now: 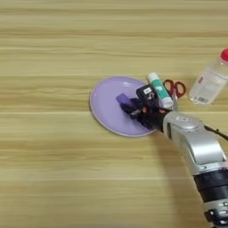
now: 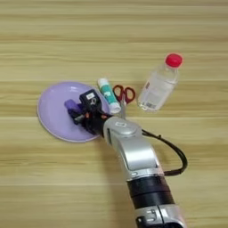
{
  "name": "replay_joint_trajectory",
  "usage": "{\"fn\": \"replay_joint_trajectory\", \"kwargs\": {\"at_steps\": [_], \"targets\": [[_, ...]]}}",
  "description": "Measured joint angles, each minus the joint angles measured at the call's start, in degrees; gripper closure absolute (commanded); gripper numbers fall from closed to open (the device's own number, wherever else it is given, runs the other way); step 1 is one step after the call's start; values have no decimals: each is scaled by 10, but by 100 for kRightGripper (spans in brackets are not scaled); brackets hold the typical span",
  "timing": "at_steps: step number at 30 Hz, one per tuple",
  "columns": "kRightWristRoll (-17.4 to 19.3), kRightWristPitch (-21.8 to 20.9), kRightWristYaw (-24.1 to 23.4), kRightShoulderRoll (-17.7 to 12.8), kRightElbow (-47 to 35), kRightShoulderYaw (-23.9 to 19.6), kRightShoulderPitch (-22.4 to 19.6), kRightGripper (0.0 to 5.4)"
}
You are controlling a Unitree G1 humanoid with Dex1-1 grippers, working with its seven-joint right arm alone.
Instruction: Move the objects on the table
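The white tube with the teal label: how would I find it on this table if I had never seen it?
Find the round lilac plate on the wooden table. Off its right rim, left of the red-handled scissors, lies the white tube with the teal label. It is the only slim white stick; the clear red-capped bottle further right is much bigger.

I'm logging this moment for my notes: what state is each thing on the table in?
Purple plate: flat on the table.
Purple block: on the plate, at the claw's fingertips; grip unclear.
White tube with teal label: lying on its side by the plate's right rim.
Red-handled scissors: lying flat beside the tube.
Clear bottle: red cap on.
Claw: over the plate.
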Motion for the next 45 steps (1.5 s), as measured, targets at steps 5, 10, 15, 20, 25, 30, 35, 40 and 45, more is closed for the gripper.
{"fn": "replay_joint_trajectory", "kwargs": {"at_steps": [5,10,15,20,25,30,35,40,45], "targets": [[9,12,-7,-3,-42,-24,0,398],[22,28,-12,-13,-80,-61,-5,398],[29,30,-23,-24,-104,-93,-9,398],[43,31,-32,-29,-142,-126,-25,398],[58,35,-34,-36,-152,-152,-31,398],[70,35,-45,-64,-156,-204,-48,398],[80,35,-55,-75,-156,-242,-49,398],[92,35,-56,-89,-156,-278,-46,398],[99,33,-58,-102,-152,-318,-36,398]]}}
